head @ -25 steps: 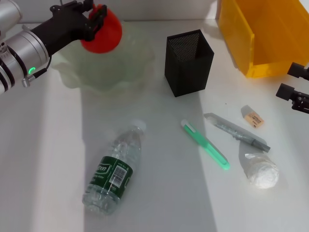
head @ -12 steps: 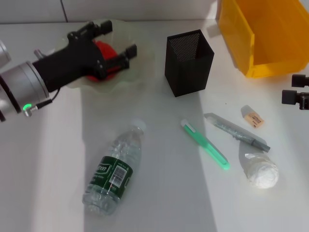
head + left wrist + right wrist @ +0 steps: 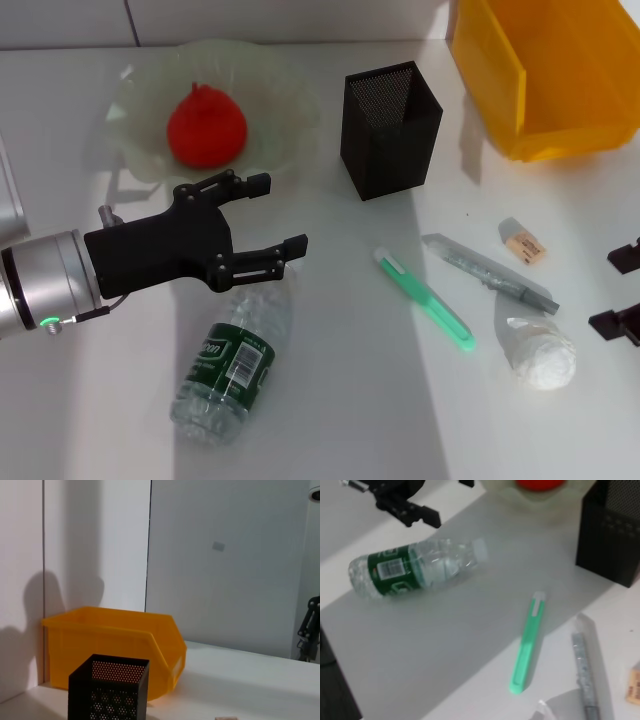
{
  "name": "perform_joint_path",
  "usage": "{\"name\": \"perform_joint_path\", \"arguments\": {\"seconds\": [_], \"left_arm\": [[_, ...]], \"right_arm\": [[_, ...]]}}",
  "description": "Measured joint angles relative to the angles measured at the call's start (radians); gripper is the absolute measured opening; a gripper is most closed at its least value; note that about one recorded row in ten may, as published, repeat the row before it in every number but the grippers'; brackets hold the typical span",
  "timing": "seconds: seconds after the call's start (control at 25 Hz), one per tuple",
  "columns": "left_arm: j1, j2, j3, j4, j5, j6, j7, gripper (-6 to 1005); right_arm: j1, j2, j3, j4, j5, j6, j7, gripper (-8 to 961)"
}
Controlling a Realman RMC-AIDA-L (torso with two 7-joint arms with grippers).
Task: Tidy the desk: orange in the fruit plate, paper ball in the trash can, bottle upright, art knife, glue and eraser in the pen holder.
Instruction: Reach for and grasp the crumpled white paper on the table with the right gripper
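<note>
Orange (image 3: 206, 126), round w/ puckered top, sits in ruffled translucent fruit plate (image 3: 285, 95); left claw (image 3: 270, 215) released.

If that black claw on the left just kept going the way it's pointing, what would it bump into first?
Probably the pen holder: the open left gripper points toward it across bare desk. Depth is unclear, so it might pass above.

The left gripper (image 3: 268, 213), now empty and spread wide, is hanging above the bottle (image 3: 232, 356), leaving the orange (image 3: 206, 125) in the plate (image 3: 285, 120).
</note>
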Motion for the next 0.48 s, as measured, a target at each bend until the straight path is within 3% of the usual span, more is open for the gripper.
{"name": "perform_joint_path", "arguments": {"seconds": [0.28, 0.48], "left_arm": [[0.000, -0.001, 0.008, -0.008, 0.001, -0.003, -0.003, 876], [0.002, -0.003, 0.015, -0.009, 0.013, -0.005, -0.006, 875]], "right_arm": [[-0.007, 0.003, -0.241, 0.049, -0.077, 0.102, 0.066, 719], [-0.011, 0.002, -0.322, 0.110, -0.097, 0.168, 0.089, 715]]}}
